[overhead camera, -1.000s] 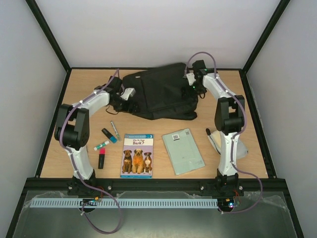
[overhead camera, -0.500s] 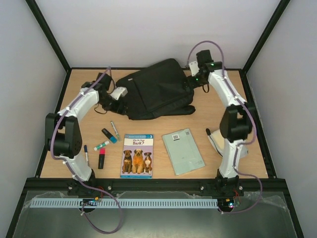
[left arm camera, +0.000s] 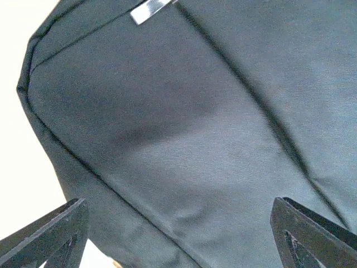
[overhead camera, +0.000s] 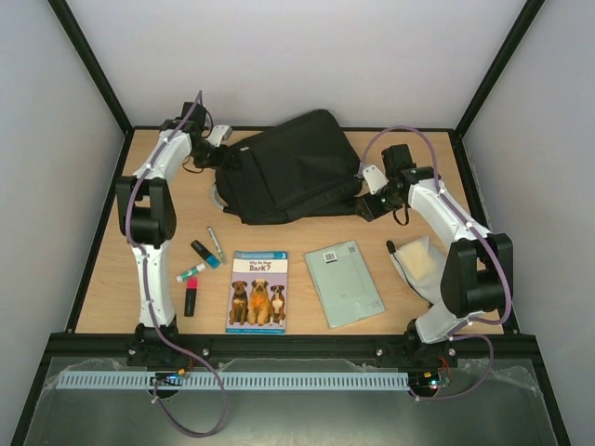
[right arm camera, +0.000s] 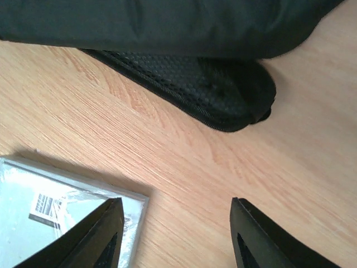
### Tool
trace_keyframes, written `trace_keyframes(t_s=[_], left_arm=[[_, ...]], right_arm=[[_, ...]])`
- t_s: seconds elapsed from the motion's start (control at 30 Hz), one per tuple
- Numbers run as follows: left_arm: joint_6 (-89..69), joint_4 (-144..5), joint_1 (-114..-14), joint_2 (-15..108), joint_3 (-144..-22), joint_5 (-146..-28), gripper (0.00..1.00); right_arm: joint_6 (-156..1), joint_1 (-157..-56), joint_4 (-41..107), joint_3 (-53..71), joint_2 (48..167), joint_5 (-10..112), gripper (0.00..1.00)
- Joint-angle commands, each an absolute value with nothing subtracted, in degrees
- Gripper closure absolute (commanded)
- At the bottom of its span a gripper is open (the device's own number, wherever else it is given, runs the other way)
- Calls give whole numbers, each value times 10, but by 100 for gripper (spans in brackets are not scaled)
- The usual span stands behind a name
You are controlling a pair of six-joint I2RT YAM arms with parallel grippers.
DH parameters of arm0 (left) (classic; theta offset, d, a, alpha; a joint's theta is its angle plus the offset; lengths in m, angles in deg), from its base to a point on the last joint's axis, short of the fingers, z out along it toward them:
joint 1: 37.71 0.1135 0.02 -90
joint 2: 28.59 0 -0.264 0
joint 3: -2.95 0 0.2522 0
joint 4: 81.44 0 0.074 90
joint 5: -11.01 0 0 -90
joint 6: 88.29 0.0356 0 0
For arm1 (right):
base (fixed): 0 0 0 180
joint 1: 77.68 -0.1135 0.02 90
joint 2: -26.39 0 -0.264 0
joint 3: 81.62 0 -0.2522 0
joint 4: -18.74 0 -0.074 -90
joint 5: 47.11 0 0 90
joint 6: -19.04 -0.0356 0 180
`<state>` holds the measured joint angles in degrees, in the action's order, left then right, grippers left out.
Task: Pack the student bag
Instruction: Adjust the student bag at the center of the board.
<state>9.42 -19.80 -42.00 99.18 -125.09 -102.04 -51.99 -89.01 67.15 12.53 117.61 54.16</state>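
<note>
One wooden bench (overhead camera: 102, 288) bears the black student bag (overhead camera: 293, 167) at its far middle: soft, likely floppy, best gripped by a padded strap (right arm camera: 223, 89). Left end effector (left arm camera: 178, 202) and right end effector (right arm camera: 175, 204) gape wide, empty.

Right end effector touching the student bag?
Apart. Right wrist view: bare table shows between the open right end effector and the student bag.
</note>
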Motion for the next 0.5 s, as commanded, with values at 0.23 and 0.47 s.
trace_keyframes(t_s=[0.23,0.47], left_arm=[[113,-169,-420,1063,-1253,-1024,9],[123,-179,-435,1006,-1142,-1058,12]], right_arm=[[-558,-893,617,140,1233,550,57],[-577,-892,631,64,1320,548,62]])
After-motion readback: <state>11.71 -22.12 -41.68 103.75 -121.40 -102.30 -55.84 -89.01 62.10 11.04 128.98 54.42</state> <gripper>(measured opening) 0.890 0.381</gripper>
